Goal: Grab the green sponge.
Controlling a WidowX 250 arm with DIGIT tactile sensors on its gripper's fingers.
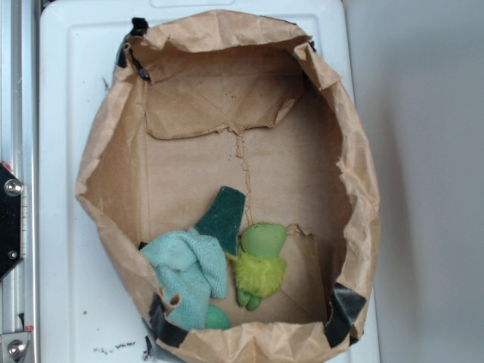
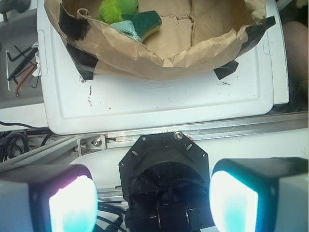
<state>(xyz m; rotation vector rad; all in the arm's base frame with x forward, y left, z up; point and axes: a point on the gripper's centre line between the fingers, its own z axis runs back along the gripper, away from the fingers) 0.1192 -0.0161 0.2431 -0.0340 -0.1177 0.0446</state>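
The flat dark green scouring sponge [image 1: 222,218] is seen inside the crumpled brown paper bag [image 1: 361,189], beside the lime plush toy [image 1: 259,265], well ahead of the released, empty claw [image 2: 153,203].

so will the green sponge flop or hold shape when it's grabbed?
The green sponge looks thin and flat with straight edges, so it probably bends a little but holds shape. Its matte, rough face should grip well. One end lies under the teal cloth, which may drag along; the gripper is open, well outside the bag.
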